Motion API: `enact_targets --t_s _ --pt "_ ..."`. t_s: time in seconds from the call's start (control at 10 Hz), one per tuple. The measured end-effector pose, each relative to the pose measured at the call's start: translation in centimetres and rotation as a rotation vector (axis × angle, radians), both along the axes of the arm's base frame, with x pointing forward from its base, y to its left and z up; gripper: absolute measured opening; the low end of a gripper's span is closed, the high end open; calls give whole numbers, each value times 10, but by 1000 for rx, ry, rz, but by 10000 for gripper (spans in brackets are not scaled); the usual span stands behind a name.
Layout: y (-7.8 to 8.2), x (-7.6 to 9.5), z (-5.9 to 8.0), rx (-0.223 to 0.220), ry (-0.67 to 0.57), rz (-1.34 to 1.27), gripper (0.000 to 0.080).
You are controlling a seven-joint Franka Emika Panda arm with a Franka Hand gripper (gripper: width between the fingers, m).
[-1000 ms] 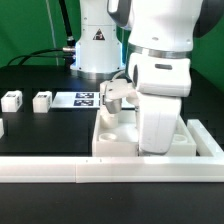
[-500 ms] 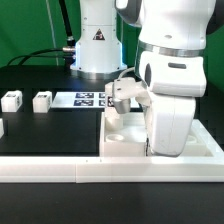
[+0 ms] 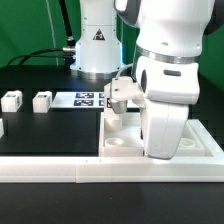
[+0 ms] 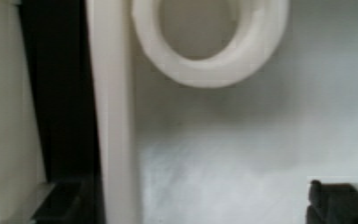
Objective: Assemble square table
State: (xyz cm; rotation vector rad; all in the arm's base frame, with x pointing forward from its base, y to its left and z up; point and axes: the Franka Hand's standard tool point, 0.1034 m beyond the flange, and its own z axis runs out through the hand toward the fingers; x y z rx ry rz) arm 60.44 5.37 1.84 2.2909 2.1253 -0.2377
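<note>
Black tabletop (image 3: 50, 135), square table (image 3: 118, 146) beneath hand (image 4: 202, 203)

At least three legs (image 3: 11, 99) (image 3: 41, 100) (image 3: 125, 93); one square table (image 3: 120, 150); one marker board (image 3: 85, 98).

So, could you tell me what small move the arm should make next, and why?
Probably lift straight up off the square table. In the wrist view the gripper stands open close above the slab with the slab's edge between its jaws, and the legs lie loose on the exterior view's left, so it needs clearance before fetching one.
</note>
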Motion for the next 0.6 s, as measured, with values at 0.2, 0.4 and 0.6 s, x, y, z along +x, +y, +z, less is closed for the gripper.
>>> enact_targets --t_s 0.2,0.4,0.6 --pt "-3 2 20 -5 -21 -18 644" --pt "-17 3 53 -14 -56 -27 644" --pt "-36 -7 76 -19 -76 -64 649"
